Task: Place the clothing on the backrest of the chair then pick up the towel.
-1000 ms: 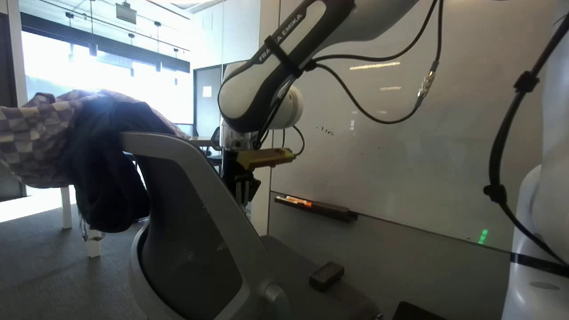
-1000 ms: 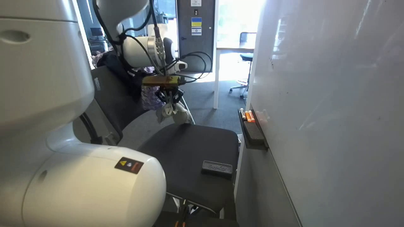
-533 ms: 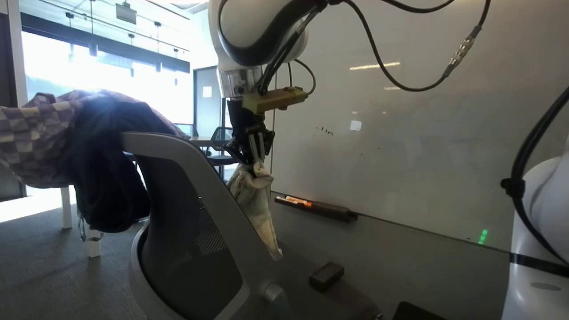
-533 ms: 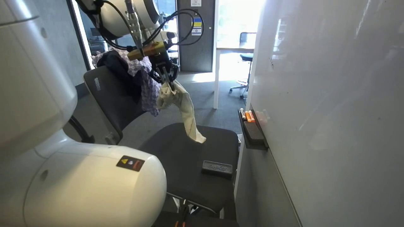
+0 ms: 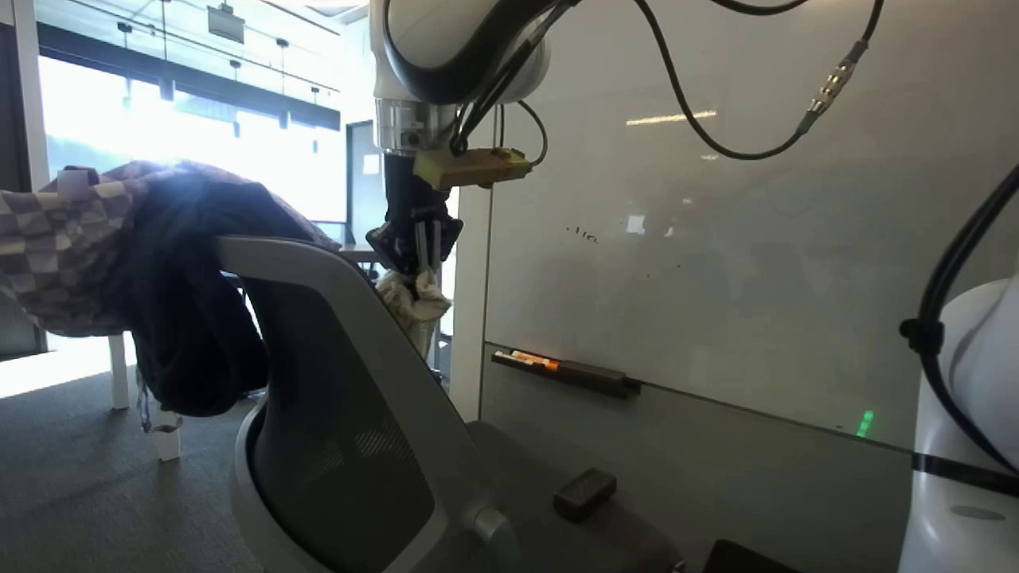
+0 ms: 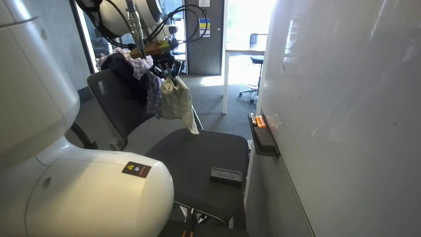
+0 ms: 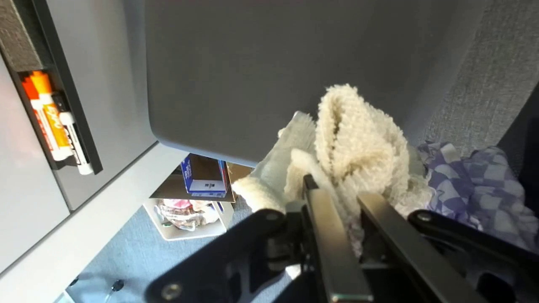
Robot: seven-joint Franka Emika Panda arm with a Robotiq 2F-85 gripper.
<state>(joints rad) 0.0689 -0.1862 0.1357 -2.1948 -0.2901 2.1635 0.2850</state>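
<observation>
Cream and fluffy, the crumpled towel point(image 7: 358, 139) hangs from the black robot gripper point(image 7: 341, 190). Two flat metal fingers point(image 7: 334, 248) pinch its top. In an exterior view, the towel's low tip shows near the far edge of the dark grey chair seat point(image 6: 197, 154); I cannot tell if they touch. Dark blue clothing point(image 5: 199, 318) and a purple and white checked cloth point(image 5: 48, 255) hang over the top of the grey mesh backrest point(image 5: 342, 422). One block-shaped black eraser point(image 6: 227, 176) sits on the seat.
</observation>
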